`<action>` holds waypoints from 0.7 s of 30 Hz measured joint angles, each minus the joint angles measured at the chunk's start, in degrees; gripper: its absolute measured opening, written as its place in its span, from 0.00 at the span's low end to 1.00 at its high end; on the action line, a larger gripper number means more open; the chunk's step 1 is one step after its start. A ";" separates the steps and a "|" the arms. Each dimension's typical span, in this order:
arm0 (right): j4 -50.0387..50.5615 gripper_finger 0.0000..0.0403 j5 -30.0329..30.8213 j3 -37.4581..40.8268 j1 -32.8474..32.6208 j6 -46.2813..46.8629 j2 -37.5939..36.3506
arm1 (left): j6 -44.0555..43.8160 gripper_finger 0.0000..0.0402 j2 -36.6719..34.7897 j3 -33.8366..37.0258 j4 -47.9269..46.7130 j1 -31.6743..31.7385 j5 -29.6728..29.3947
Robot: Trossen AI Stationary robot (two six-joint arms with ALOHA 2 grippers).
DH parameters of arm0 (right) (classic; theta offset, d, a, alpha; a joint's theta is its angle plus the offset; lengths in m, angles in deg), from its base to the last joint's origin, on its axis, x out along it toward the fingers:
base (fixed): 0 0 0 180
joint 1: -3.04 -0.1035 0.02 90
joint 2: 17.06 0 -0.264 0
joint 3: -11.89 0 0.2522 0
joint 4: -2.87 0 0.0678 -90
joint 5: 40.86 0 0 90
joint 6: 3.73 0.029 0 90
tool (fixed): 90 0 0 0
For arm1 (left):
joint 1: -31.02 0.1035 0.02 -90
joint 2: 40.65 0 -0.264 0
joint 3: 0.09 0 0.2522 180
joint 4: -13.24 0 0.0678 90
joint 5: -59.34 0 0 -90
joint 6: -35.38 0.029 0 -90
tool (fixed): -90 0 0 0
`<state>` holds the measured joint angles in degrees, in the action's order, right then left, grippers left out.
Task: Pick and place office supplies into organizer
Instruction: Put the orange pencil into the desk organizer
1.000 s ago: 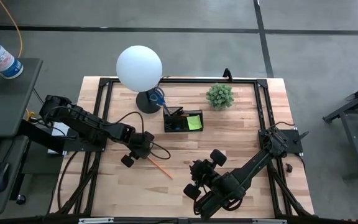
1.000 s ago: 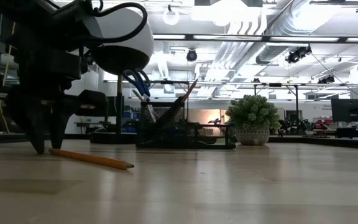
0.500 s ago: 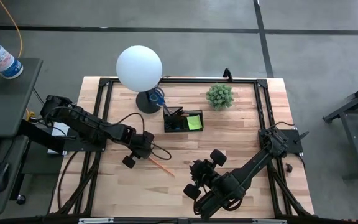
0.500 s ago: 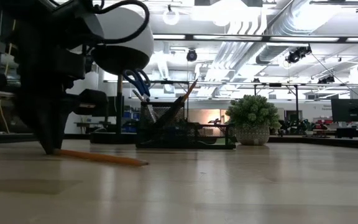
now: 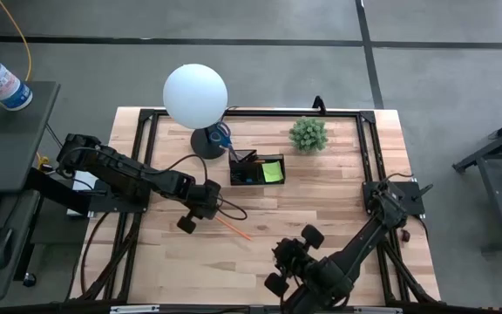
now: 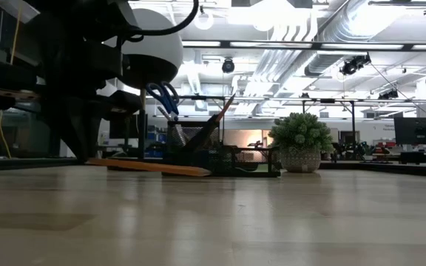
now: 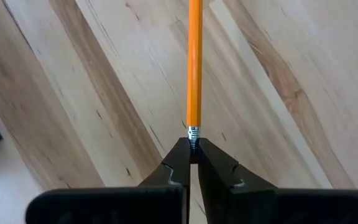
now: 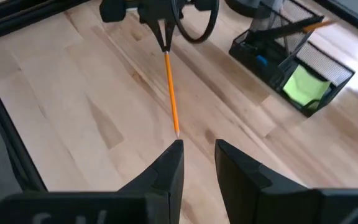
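My left gripper (image 5: pixel 207 209) is shut on a thin orange pencil (image 5: pixel 234 228) left of the table's middle; it also shows in the low view (image 6: pixel 87 154) and the right wrist view (image 8: pixel 161 34). The pencil (image 6: pixel 150 168) hangs just above the wood. The black organizer (image 5: pixel 257 168) stands farther back, with a lime-green sticky pad (image 5: pixel 273 171) and pens in it and blue scissors (image 5: pixel 222 135) sticking up at its left end. My right gripper (image 8: pixel 197 149) is open near the table's front edge (image 5: pixel 284 255), pointing at the pencil's tip (image 8: pixel 177 130) and touching nothing. My left gripper pinches the pencil's eraser end, just behind the metal ferrule (image 7: pixel 193 132), between the free ends of its two fingers. The fingers come steeply from above. The pencil (image 7: pixel 194 62) runs straight out ahead of them, lifted clear, nearly level, its point slightly lower.
A lamp with a white globe (image 5: pixel 195 94) on a round black base stands behind the left gripper. A small potted plant (image 5: pixel 308 133) sits at the back right of the organizer. Bare wood lies between the pencil and the organizer.
My left gripper has shut on the pencil's eraser end and risen, drifting toward the table's right. The pencil, which lay flat on the wood, is lifted clear and carried along. My right gripper has drawn back toward the near edge.
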<state>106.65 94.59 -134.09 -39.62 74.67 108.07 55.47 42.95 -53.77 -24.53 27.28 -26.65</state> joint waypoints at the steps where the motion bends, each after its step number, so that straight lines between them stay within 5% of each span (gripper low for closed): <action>1: -0.02 0.20 -0.02 0.00 -0.26 0.94 0.45 | 0.01 0.01 0.00 -0.37 -0.62 -0.01 0.02; 21: 0.00 0.20 4.12 0.00 -5.61 23.78 6.68 | -4.64 0.00 -8.02 -7.04 -6.46 2.02 1.16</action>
<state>106.65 98.71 -134.09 -45.23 98.46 114.74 50.83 34.92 -60.81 -31.00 29.30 -25.49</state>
